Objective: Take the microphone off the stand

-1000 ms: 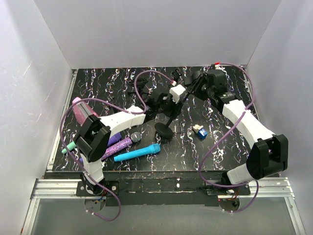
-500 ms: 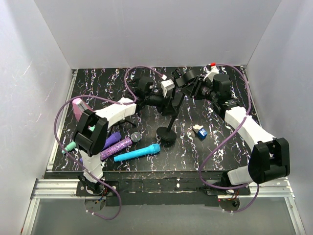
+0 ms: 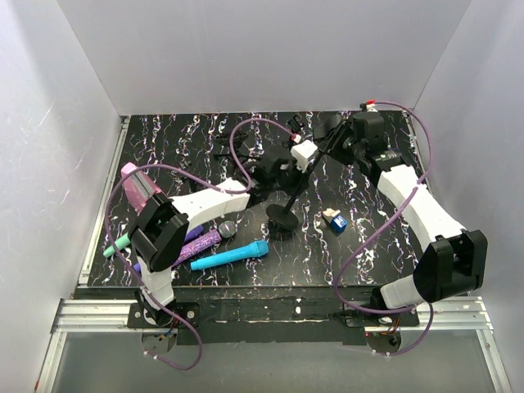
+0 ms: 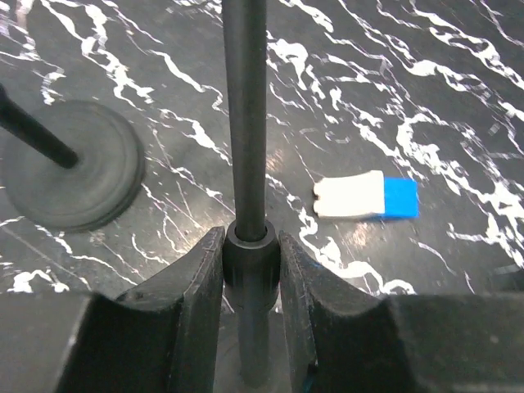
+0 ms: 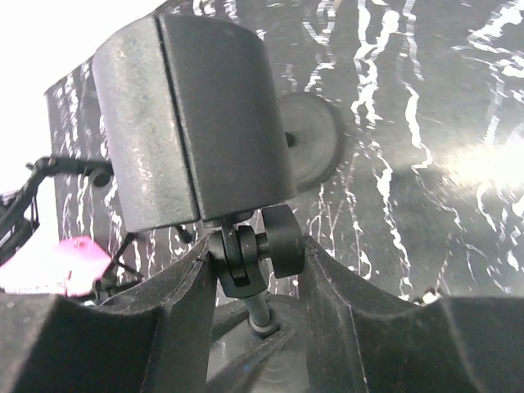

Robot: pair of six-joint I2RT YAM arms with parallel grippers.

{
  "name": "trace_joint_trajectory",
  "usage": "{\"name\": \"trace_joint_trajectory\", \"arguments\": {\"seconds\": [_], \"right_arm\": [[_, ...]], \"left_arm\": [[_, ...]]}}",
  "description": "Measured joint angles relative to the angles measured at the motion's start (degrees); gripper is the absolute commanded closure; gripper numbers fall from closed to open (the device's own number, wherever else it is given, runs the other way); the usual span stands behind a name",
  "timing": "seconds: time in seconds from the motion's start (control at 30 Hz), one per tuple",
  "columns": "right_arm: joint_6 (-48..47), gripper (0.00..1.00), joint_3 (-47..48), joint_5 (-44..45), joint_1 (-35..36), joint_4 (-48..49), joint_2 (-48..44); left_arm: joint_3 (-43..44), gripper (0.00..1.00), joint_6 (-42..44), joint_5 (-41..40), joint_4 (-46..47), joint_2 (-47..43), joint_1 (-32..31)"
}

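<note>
The black stand rises at a slant from its round base (image 3: 281, 219) toward the back right. My left gripper (image 3: 274, 173) is shut on the collar of the stand's pole (image 4: 248, 164), with a finger pressed against each side. A black boxy body, apparently the microphone (image 5: 192, 115), sits on the stand's swivel joint (image 5: 237, 254). My right gripper (image 5: 254, 246) is closed round that joint and its knob (image 5: 284, 240), just under the microphone. In the top view the right gripper (image 3: 330, 139) is at the stand's upper end.
A white-and-blue block (image 3: 334, 219) lies right of the base. A purple glitter microphone (image 3: 205, 241), a cyan one (image 3: 231, 255) and a pink object (image 3: 139, 187) lie at the front left. A small black tripod (image 3: 229, 151) stands at the back. White walls close in three sides.
Both arms and the stand's top swung to the back left half a second ago and have come back right. The left jaws have closed onto the pole's collar.
</note>
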Motion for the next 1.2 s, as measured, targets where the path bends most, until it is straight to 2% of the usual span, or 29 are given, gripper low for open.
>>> {"name": "trace_joint_trajectory", "arguments": {"seconds": [0.07, 0.17, 0.23, 0.27, 0.3, 0.37, 0.4, 0.63, 0.77, 0.9, 1.03, 1.1, 1.2], "right_arm": [[2.8, 0.99, 3.8, 4.7, 0.4, -5.8, 1.0], [5.8, 0.99, 5.7, 8.5, 1.0, -9.3, 2.1], [6.7, 0.99, 5.2, 8.8, 1.2, -8.7, 3.1], [6.8, 0.99, 4.4, 8.5, 1.3, -7.7, 3.5], [6.6, 0.99, 3.2, 7.9, 1.2, -6.5, 3.6], [6.0, 0.99, 0.8, 7.4, 1.0, -3.2, 3.6], [5.1, 0.99, -0.2, 6.9, 0.2, -1.6, 3.6], [-1.6, 0.99, -6.3, -4.0, -3.1, 10.1, 3.3], [-5.5, 0.99, -8.1, -10.7, -3.3, 14.5, 2.4], [-7.3, 0.99, -8.2, -14.0, -3.2, 15.5, 1.9], [-7.7, 0.99, -8.2, -14.8, -3.2, 15.6, 1.8], [-7.7, 0.99, -8.2, -14.8, -3.2, 15.6, 1.8], [-7.8, 0.99, -8.2, -15.0, -3.2, 15.0, 1.5]], "left_arm": [[0.3, 1.00, 0.1, -11.2, 0.9, -0.3, -3.4], [0.4, 0.99, 1.3, -17.1, 0.7, -0.3, -4.8], [0.0, 0.74, 2.7, -16.3, -0.1, -0.2, -4.3], [-0.3, 0.57, 3.3, -15.0, -0.2, -0.2, -3.8], [-0.8, 0.48, 3.9, -13.3, -0.3, 0.0, -3.2], [-1.2, 0.38, 4.9, -8.9, -1.2, 0.0, -1.7], [-1.1, 0.36, 5.1, -6.3, -1.7, 0.0, -0.7], [1.8, 0.37, 4.9, 17.9, -6.9, 0.9, 8.0], [5.1, 0.38, 5.2, 28.3, -8.4, 3.0, 11.4], [5.6, 0.37, 2.9, 35.5, -6.4, 5.4, 11.1], [4.7, 0.41, -1.2, 36.8, -2.8, 7.0, 8.9], [4.6, 0.51, -3.2, 36.8, -1.6, 7.1, 7.7], [4.6, 0.79, -5.1, 35.4, 1.0, 7.7, 6.2]]}}
